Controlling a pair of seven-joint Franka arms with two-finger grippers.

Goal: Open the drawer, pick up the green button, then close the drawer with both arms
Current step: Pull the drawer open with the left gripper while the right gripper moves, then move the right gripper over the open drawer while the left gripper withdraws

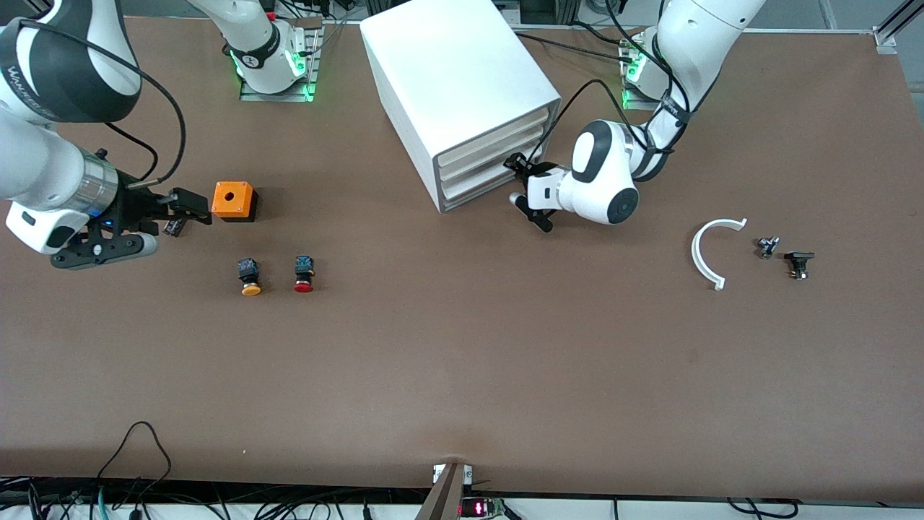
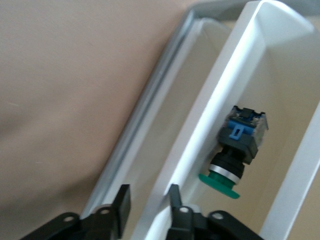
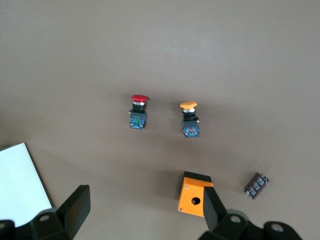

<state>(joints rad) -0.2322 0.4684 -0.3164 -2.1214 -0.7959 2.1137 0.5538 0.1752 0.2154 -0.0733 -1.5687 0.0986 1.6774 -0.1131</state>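
Note:
The white cabinet (image 1: 462,79) stands at the table's middle near the arms' bases. Its second-lowest drawer (image 1: 476,190) is pulled out a little. My left gripper (image 1: 521,189) is at the drawer's front. In the left wrist view the left gripper (image 2: 147,202) is open, one finger inside the drawer and one outside. The drawer's front wall (image 2: 200,125) runs between the fingers. The green-capped button (image 2: 235,150) lies on its side in the drawer, close to the inner finger. My right gripper (image 1: 189,207) is open and empty over the table beside an orange box (image 1: 234,200).
A yellow-capped button (image 1: 250,277) and a red-capped button (image 1: 304,275) lie nearer the front camera than the orange box. A small dark part (image 1: 173,227) lies under the right gripper. A white curved piece (image 1: 711,253) and two small parts (image 1: 767,247) (image 1: 798,263) lie toward the left arm's end.

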